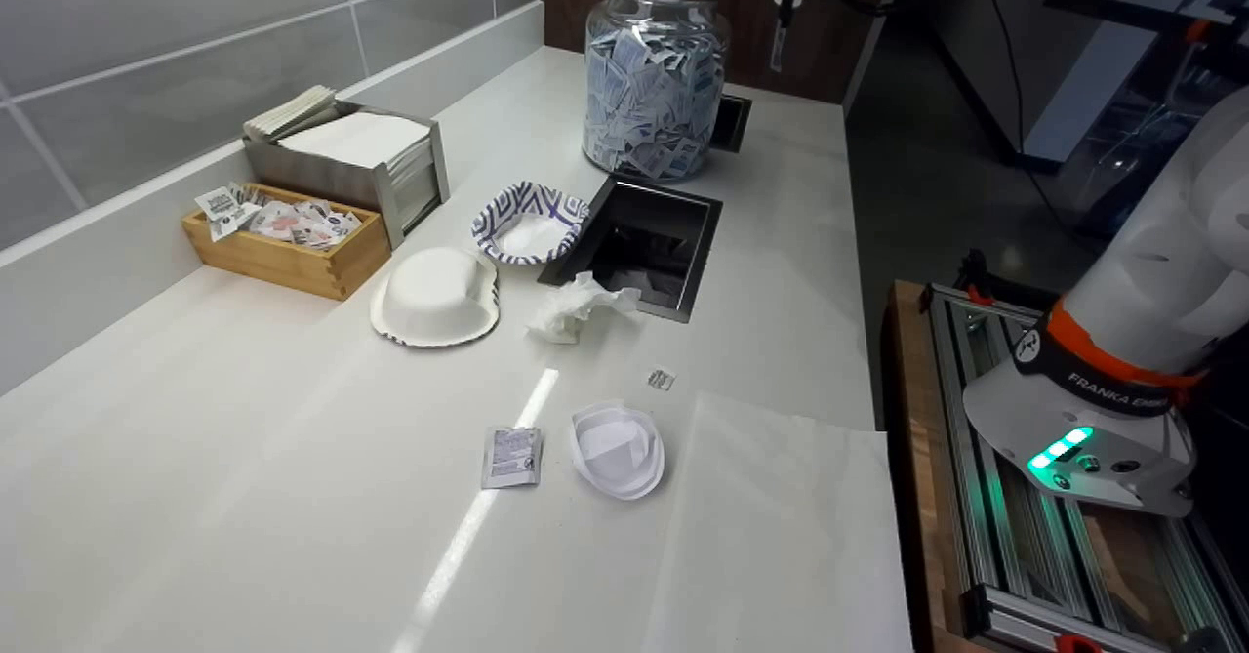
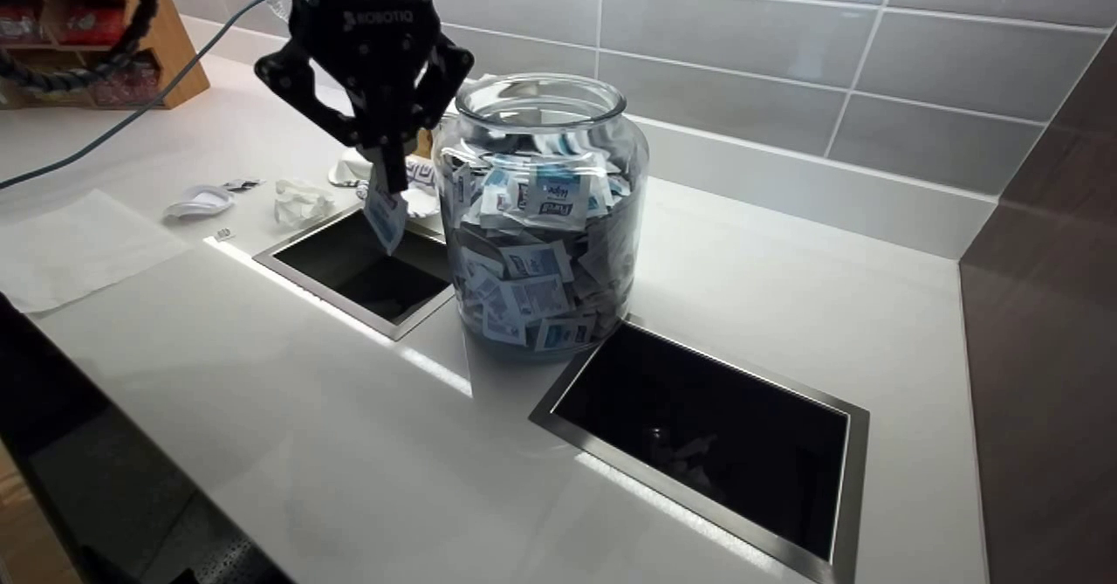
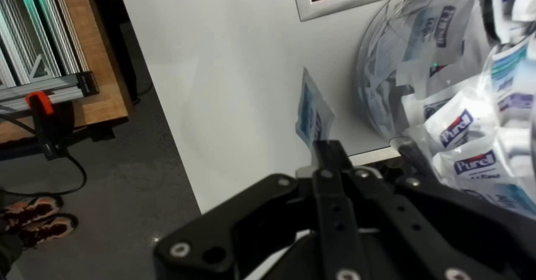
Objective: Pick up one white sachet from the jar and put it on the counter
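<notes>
My gripper [image 2: 390, 165] is pinched down tight on one white sachet [image 2: 385, 217]; blue print showing, hanging tilted below the tips. In an exterior view I've got it left of centre, outside the jar [image 2: 541, 252], seen against a dark recess [image 2: 362, 283]. Jar stands upright mid-frame there, right of me. Wrist view: sachet just right of centre, in the air over the counter [image 3: 243, 83]; jar at upper right.

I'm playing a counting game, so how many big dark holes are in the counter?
2. In an exterior view, one hole is left of the big jar and another hole is to its right. More could be hidden behind things.
</notes>
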{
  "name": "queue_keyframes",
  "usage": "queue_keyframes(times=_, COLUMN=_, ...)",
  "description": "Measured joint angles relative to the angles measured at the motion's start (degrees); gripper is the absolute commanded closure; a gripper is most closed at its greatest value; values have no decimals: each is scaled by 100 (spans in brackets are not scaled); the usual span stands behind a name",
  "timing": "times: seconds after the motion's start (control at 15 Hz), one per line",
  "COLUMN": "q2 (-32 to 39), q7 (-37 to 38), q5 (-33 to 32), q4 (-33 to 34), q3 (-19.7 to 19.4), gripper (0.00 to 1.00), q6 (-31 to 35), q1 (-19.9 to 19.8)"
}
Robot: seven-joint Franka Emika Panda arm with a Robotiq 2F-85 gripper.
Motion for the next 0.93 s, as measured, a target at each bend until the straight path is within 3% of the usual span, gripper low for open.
queue_keyframes(times=0.47, q2=324, q7=203, q5=22, q4=-357, q3=-187, gripper=100, q6=119, q1=-40)
queue_keyframes(times=0.93, q2=406, q7=-49, q5=18, q4=-999, q3=-219, gripper=100, q6=1259, q1=-40)
